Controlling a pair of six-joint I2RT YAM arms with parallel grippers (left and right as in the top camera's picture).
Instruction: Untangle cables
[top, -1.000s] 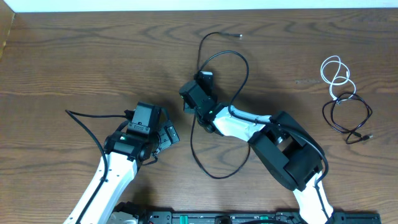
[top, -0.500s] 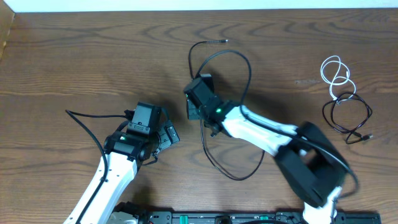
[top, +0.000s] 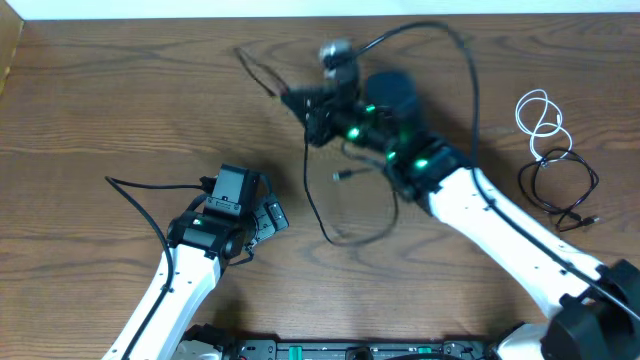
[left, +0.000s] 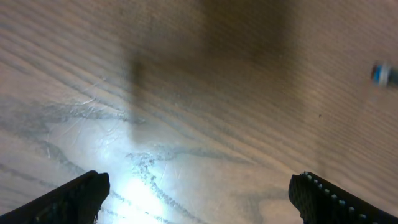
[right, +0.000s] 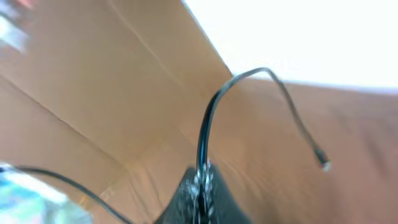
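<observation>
While right jaws pinch a thin black cable (right: 204, 130), left jaws gape above grained wood (left: 186, 93).

Left arm (top: 170, 290) and right arm (top: 500, 225): white tubular links joined by black housings. Green indicator lights (top: 352, 133) glow on the right arm's black wrist. A thick black wire (top: 130, 187) loops from the left arm. Its fingertips (left: 336, 198) are black and ribbed.

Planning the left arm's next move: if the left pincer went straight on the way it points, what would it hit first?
Probably the bare wooden table: ahead of the open left pincer its wrist view shows only wood, nothing else in line. Distance unclear.
</observation>
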